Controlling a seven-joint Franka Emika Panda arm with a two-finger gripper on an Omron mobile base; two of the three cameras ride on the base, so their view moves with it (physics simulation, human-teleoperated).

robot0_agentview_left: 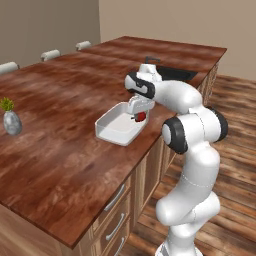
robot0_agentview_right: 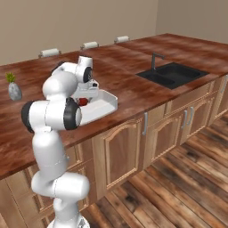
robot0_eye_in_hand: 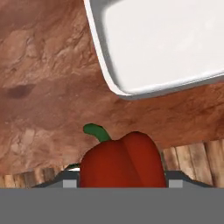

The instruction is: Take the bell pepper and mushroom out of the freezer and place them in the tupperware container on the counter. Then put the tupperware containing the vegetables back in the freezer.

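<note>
One pepper (robot0_eye_in_hand: 122,159) sits clamped between my gripper's (robot0_agentview_left: 140,116) jaws; I hold it raised because the container (robot0_agentview_left: 117,127) lies just ahead of them on the counter (robot0_agentview_left: 55,150).

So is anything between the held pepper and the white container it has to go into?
Nothing visible. The gripper holds the bell pepper right by the near rim of the tupperware container, whose inside looks bare. In the hand view only bare counter lies between pepper and rim.
</note>
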